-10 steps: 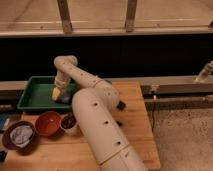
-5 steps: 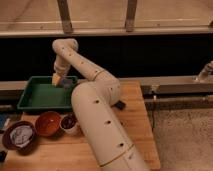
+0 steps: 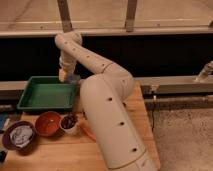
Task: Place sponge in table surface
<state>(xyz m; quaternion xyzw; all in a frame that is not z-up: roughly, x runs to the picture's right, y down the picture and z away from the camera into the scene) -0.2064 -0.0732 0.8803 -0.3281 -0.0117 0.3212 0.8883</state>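
Note:
My gripper (image 3: 66, 75) hangs from the raised white arm above the far right corner of the green tray (image 3: 44, 94). It is shut on the sponge (image 3: 74, 78), a small grey-blue block that shows at its right side, held in the air. The table surface (image 3: 139, 107) is a light-brown wooden top; it lies below and to the right of the gripper, largely covered by my arm's big white segment (image 3: 112, 125).
An orange-red bowl (image 3: 48, 123), a small white bowl with dark contents (image 3: 69, 123) and a purple bowl holding something white (image 3: 19, 136) stand in front of the tray. An orange object (image 3: 88, 132) lies by my arm. A dark ledge runs behind.
The gripper has risen out of the green tray and moved right towards the tray's far right corner, carrying the sponge. The bowls have not moved.

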